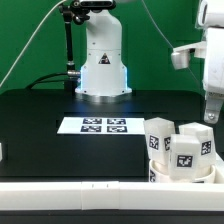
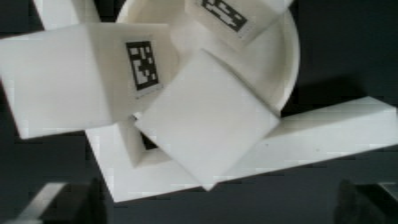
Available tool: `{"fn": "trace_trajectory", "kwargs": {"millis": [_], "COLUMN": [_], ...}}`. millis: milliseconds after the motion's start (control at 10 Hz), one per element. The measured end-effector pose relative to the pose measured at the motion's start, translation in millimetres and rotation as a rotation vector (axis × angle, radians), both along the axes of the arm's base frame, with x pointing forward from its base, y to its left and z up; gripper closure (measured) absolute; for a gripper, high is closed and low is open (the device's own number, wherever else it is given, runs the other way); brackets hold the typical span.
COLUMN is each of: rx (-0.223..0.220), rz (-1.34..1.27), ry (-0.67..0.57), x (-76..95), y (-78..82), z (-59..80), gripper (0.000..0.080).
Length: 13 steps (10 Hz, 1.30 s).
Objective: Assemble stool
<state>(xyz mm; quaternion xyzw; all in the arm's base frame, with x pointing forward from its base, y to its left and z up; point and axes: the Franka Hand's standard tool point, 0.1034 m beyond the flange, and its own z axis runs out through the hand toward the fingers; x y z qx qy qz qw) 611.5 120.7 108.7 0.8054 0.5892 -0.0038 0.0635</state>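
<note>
The stool parts are clustered at the table's (image 1: pixel 40 110) near edge toward the exterior view's right, against the border rail (image 1: pixel 70 190): tagged legs (image 1: pixel 187 152) stacked over the round seat (image 2: pixel 267 70). The gripper (image 1: pixel 212 112) is spread wide above them, holding nothing. The marker board (image 1: pixel 98 125) lies mid-table.

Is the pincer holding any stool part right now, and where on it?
Nothing is held. The pincer is open, above the stool legs and round seat piled by the border rail.
</note>
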Motion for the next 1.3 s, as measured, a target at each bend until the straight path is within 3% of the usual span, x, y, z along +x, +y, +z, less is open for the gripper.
{"fn": "trace_trajectory", "kwargs": {"millis": [200,600,1100,1300], "rx": [-0.023,-0.138,-0.150,-0.150], "rz": [0.197,0.555,0.575,0.571], "ry": [0.008,0.065,0.084,0.083], "x": [0.3,-1.6,-5.1,-4.8], "y": [-5.0,-4.0,-6.3,-7.9], "z": [-3.3,-13.1,-21.4,-21.4], "gripper": [0.0151,0.0151,0.0160,0.0468]}}
